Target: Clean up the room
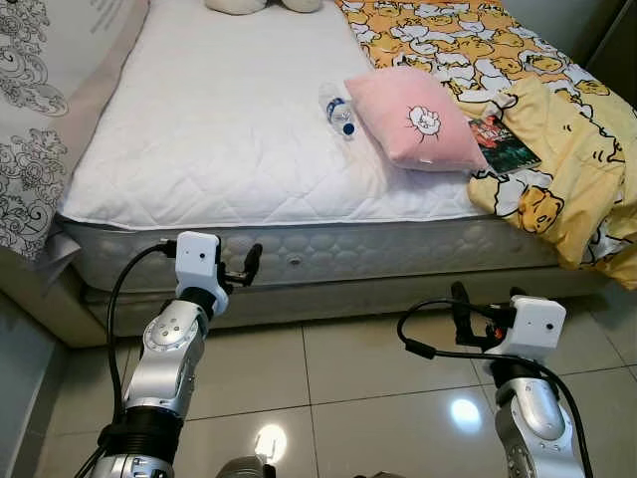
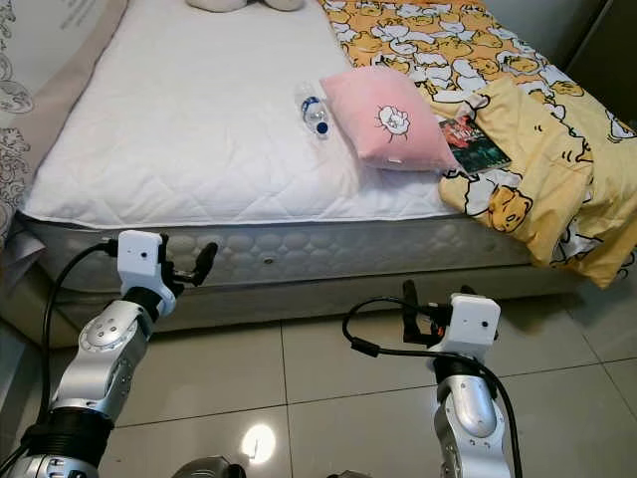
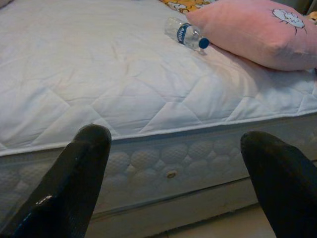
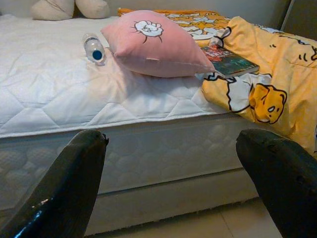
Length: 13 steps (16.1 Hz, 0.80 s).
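Both arms are raised before the bed (image 1: 199, 119), still short of it. The left pincer (image 3: 183, 183) and right pincer (image 4: 171, 183) gape wide, holding nothing — readied, I judge, for the plastic bottle (image 1: 338, 112), which lies far off just left of the pink pillow (image 1: 418, 119).

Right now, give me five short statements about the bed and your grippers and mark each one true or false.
1. The water bottle lies on its side on the white mattress, beside the pink pillow. True.
2. The left gripper is shut on the bottle. False: it is open and empty, out in front of the mattress side.
3. A book lies by the pillow at the edge of the yellow blanket. True.
4. The pink pillow is on the floor. False: it is on the bed.
5. The right gripper holds the book. False: it is open and empty, over the tiled floor.
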{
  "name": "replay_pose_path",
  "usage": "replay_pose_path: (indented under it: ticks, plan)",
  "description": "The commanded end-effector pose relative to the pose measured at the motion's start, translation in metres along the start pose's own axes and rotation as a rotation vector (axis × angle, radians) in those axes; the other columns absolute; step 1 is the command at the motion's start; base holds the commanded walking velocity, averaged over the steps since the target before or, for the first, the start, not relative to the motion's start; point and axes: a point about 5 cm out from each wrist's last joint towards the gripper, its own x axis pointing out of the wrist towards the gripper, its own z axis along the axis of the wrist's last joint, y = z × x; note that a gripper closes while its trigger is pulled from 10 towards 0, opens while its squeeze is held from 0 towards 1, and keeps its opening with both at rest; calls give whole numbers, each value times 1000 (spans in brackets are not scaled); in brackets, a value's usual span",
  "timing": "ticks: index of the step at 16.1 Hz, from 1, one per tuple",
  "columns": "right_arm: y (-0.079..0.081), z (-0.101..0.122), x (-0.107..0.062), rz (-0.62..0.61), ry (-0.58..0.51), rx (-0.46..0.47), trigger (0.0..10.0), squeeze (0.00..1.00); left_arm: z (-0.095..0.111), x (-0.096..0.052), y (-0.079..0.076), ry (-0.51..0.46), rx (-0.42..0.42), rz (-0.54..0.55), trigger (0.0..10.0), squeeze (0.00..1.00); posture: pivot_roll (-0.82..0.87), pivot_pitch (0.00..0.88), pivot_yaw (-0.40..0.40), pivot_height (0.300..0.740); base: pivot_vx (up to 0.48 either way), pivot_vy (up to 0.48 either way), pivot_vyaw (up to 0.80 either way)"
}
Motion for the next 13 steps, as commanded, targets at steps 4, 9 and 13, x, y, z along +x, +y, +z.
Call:
replay_pose_path:
  ticks: [4, 9, 13]
  plan:
    - [-2, -1, 1, -8, 15, -12, 10000, 0, 3, 1, -2, -12, 13, -11, 10000, 0, 90, 33, -41, 740, 0, 0, 0]
    - [-2, -4, -10, -13, 39, 13, 10000, 0, 9, 5, -26, -77, 14, -139, 10000, 0, 39, 45, -28, 740, 82, 0, 0]
    - [-2, -4, -9, -14, 34, 8, 10000, 0, 11, 6, -27, -81, 12, -144, 10000, 0, 40, 41, -24, 740, 425, 0, 367]
